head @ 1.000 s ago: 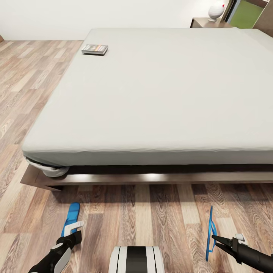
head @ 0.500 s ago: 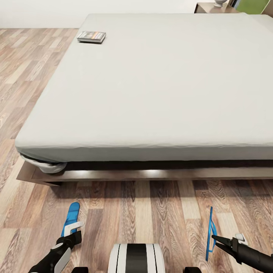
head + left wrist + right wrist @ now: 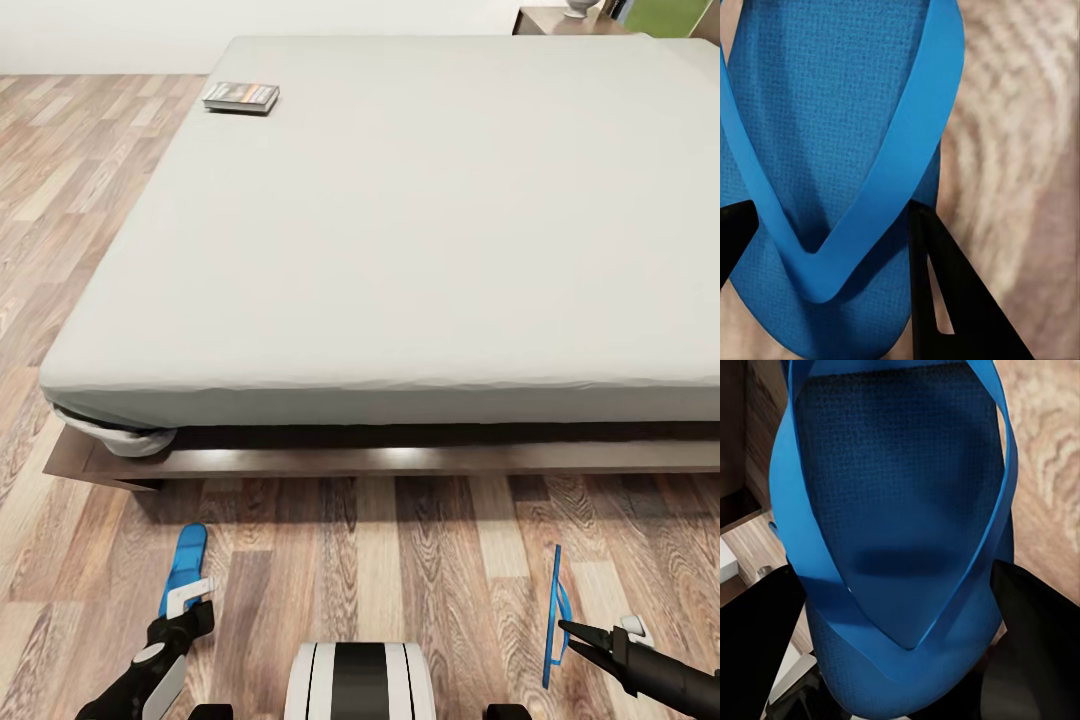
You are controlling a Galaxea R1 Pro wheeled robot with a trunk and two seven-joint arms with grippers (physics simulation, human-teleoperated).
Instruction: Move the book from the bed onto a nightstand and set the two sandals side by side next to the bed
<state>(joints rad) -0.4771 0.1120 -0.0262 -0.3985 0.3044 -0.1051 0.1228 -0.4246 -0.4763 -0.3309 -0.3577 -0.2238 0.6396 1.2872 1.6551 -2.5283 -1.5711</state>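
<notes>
A: Entry, left side first. What did the left gripper (image 3: 188, 612) have?

B: Its fingers (image 3: 945, 300) stood on either side of the left sandal (image 3: 186, 562) at the strap junction, pinching it. The sandal lay about flat, low over the plank floor (image 3: 420, 560), off the bed's (image 3: 400, 230) near left corner.

A: And the book (image 3: 241, 96)?

B: On the mattress at its far left corner, untouched. A nightstand (image 3: 560, 20) was partly visible past the far right corner.

A: Right side?

B: The right gripper (image 3: 568, 630) was clamped on the right sandal (image 3: 554, 615), which stood on edge, sole vertical. In the wrist view its dark fingers (image 3: 757, 637) flanked the toe end (image 3: 900, 585).

A: Step in hand?

B: Judged: the sandal placement, both carried, neither set down. The two were well apart.

A: Next move calls for?

B: Likely bringing them together near the bed's near edge, rolling the right one flat, then releasing. The book step remains.
</notes>
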